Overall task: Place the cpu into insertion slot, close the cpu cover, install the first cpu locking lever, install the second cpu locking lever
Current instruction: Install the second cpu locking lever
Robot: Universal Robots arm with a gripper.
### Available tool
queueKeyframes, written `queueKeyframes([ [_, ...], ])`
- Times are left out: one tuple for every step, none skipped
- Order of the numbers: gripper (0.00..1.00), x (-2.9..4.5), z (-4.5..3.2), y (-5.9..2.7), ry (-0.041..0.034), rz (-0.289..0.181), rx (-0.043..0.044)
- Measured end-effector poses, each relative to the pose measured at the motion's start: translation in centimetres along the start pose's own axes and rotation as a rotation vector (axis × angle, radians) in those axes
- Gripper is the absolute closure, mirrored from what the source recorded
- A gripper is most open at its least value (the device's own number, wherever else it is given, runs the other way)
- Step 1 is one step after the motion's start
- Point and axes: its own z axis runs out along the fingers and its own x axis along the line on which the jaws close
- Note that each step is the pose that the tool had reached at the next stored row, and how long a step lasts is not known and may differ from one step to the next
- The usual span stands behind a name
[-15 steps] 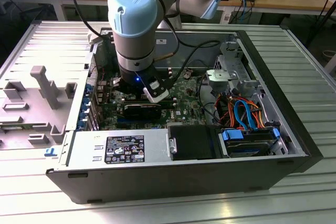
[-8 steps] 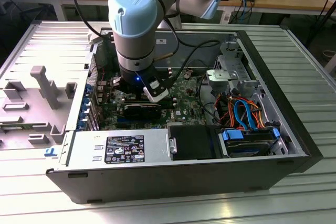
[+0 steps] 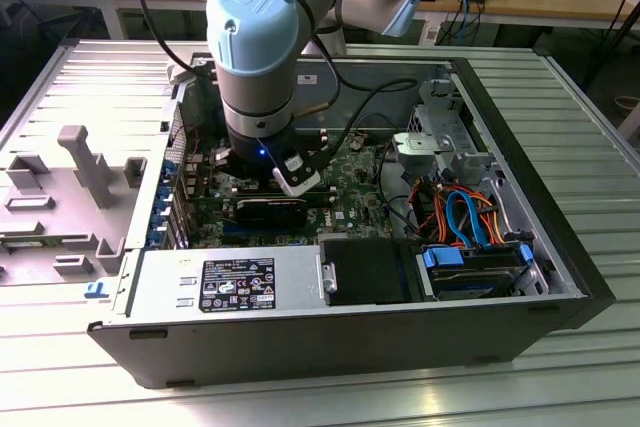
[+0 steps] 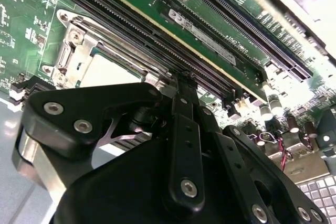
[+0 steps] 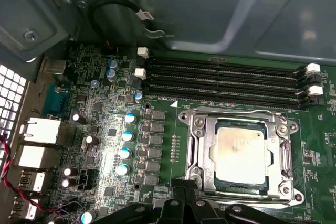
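Note:
The cpu lies flat in the insertion slot on the green motherboard, its dull silver top showing through the window of the cpu cover, which lies down over it. In the second wrist view the cpu and the cover sit just beyond the black fingers. My gripper stands at the socket's edge with its fingers drawn together, tips low against the frame. What the tips touch is hidden. In the exterior view the arm reaches down into the open case.
Long black memory slots run beside the socket. Capacitors and rear ports flank the socket. In the case sit a power supply, a drive bay with blue and orange cables, and a grey fixture outside it.

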Motion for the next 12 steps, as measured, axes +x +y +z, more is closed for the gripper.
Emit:
queueKeyframes([
  [0.89,0.05,0.00,-0.03,-0.0006,0.000,-0.0001],
  [0.89,0.23,-0.03,-0.09,-0.0042,-0.001,0.0000],
  [0.89,0.29,-0.06,-0.09,-0.0058,-0.001,0.0004],
  [0.89,0.32,-0.09,-0.09,-0.0065,-0.002,0.0008],
  [0.89,0.33,-0.10,-0.09,-0.0072,-0.002,0.0008],
  [0.89,0.33,-0.11,-0.09,-0.0076,-0.002,0.0008],
  [0.89,0.34,-0.15,-0.08,-0.0078,-0.002,0.0009],
  [0.89,0.34,-0.17,-0.07,-0.0078,-0.002,0.0009],
  [0.89,0.34,-0.17,-0.07,-0.0078,-0.002,0.0010],
  [0.89,0.34,-0.18,-0.07,-0.0077,-0.002,0.0012],
  [0.89,0.34,-0.19,-0.07,-0.0076,-0.002,0.0015],
  [0.89,0.34,-0.22,-0.06,-0.0076,-0.002,0.0018],
])
